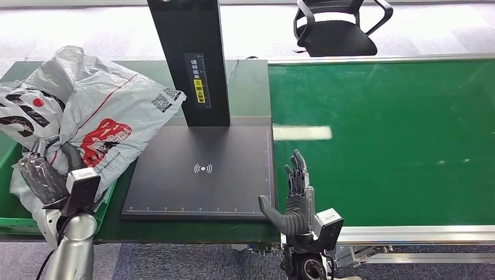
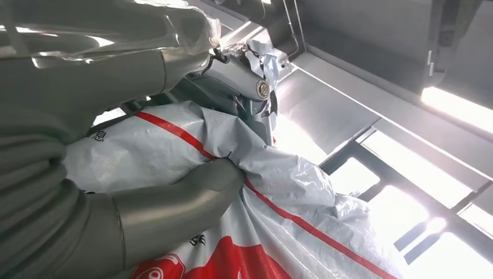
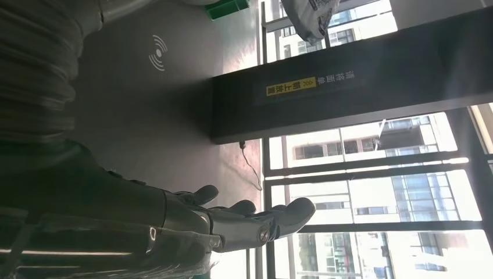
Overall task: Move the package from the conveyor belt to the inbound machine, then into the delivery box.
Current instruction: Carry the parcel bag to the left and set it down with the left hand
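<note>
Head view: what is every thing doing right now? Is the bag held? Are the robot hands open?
Package: crumpled, gripped and held over the green box.
Left robot hand: closed on the package.
Right robot hand: open, fingers apart, holding nothing.
Inbound machine: plate bare.
Conveyor belt: nothing on it.
Green box: mostly hidden under the package.

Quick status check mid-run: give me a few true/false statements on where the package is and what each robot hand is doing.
1. The left robot hand grips the package. True.
2. The package lies on the conveyor belt. False: it is at the left, partly over the green bin, with one edge over the scanner pad.
3. The right robot hand holds nothing. True.
4. The right robot hand presses on the wireless symbol. False: it is at the pad's right edge, fingers up.
</note>
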### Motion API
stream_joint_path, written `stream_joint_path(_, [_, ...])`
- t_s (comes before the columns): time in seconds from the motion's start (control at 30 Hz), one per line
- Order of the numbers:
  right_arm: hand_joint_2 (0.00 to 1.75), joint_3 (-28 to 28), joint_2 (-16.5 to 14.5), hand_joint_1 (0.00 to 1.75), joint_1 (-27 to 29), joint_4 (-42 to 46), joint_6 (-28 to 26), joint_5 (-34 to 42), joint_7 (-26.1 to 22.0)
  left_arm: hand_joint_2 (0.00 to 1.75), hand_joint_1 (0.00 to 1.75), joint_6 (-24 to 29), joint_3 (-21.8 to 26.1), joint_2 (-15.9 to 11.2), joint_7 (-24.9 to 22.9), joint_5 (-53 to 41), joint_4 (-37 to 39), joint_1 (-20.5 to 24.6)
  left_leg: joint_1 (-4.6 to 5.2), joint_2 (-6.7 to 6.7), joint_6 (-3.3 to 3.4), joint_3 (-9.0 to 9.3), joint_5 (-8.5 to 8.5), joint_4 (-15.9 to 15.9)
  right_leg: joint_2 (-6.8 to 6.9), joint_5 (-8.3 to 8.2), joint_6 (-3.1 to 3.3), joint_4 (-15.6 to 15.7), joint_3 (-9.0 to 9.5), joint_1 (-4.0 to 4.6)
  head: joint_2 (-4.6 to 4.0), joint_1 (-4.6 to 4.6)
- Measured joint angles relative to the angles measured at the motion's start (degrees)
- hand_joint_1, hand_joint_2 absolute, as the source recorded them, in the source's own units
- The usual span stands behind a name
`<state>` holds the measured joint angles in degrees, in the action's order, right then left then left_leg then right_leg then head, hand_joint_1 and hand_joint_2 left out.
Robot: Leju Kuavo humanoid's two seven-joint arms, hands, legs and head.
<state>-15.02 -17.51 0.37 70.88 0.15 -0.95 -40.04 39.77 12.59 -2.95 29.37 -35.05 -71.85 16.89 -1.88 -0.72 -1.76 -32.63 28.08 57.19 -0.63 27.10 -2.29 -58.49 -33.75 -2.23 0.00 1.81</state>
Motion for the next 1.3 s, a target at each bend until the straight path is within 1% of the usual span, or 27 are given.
stream_joint_path(0.23, [1.75, 0.49, 0.00, 0.00, 0.08, -0.02, 0.50, -0.08, 0.00, 1.75, 1.75, -1.55, 3.83, -5.39, -0.23, 5.64, 0.55, 0.50, -0.05, 0.00, -0.02, 0.00, -0.02, 0.00, 0.00, 0.01, 0.02, -0.07, -0.02, 0.05, 0.00, 0.01])
stream_joint_path(0.4, [1.75, 0.72, 0.00, 0.00, 0.75, 0.01, 0.55, -0.01, 0.00, 1.75, 1.75, -4.06, 7.76, -10.74, -0.49, 8.85, 0.54, 1.28, -0.07, -0.04, -0.02, 0.00, -0.02, -0.01, -0.06, 0.02, 0.03, -0.08, -0.06, 0.06, 0.00, 0.02])
stream_joint_path(0.5, [1.75, 0.81, -0.01, 0.00, 1.20, 0.11, 0.54, 0.03, 0.00, 1.75, 1.75, -5.06, 9.25, -13.31, -1.02, 7.78, 0.83, 1.95, -0.07, -0.02, -0.02, 0.00, -0.02, 0.00, -0.06, 0.03, 0.04, -0.07, -0.08, 0.06, 0.00, 0.02])
stream_joint_path(0.6, [1.75, 0.94, -0.04, 0.00, 1.86, 0.50, 0.55, 0.02, 0.00, 1.75, 1.75, -5.66, 9.68, -15.21, -2.92, 3.86, 2.30, 3.46, -0.06, -0.01, -0.02, 0.00, -0.02, 0.00, -0.06, 0.03, 0.05, -0.07, -0.08, 0.06, 0.00, 0.03])
stream_joint_path(0.7, [1.75, 1.08, -0.09, 0.00, 2.48, 1.02, 0.57, -0.02, 0.00, 1.75, 1.75, -6.26, 9.50, -16.67, -4.47, 0.62, 5.00, 5.61, -0.06, -0.03, -0.03, 0.00, -0.03, 0.00, -0.06, 0.01, 0.06, -0.07, -0.07, 0.06, 0.00, 0.03])
stream_joint_path(0.83, [1.75, 1.30, -0.09, 0.00, 3.35, 1.74, 0.57, -0.11, 0.00, 1.75, 1.75, -7.05, 8.41, -18.15, -5.15, -1.37, 8.94, 8.07, -0.06, -0.02, -0.04, 0.01, -0.03, 0.00, -0.06, 0.01, 0.07, -0.07, -0.07, 0.06, 0.00, 0.02])
stream_joint_path(1.1, [1.75, 1.40, -0.10, 0.00, 4.33, 2.50, 0.64, -0.32, 0.00, 1.75, 1.75, -6.51, 6.00, -18.49, -7.45, -5.85, 14.86, 10.63, -0.06, -0.04, -0.05, -0.01, -0.03, 0.00, -0.06, 0.01, 0.07, -0.08, -0.09, 0.06, 0.00, 0.03])
stream_joint_path(1.2, [1.75, 1.45, -0.11, 0.00, 4.33, 2.52, 0.87, -0.34, 0.00, 1.75, 1.75, -6.70, 5.75, -19.27, -8.48, -6.58, 16.92, 11.84, -0.07, -0.06, -0.05, -0.01, -0.04, 0.00, -0.07, 0.01, 0.08, -0.08, -0.09, 0.06, 0.00, 0.03])
stream_joint_path(1.3, [1.75, 1.62, -0.11, 0.00, 4.34, 2.52, 1.20, -0.32, 0.00, 1.75, 1.75, -7.19, 5.79, -20.66, -9.14, -7.18, 18.83, 12.77, -0.07, -0.07, -0.06, 0.00, -0.04, -0.01, -0.07, 0.00, 0.08, -0.10, -0.10, 0.06, 0.00, 0.03])
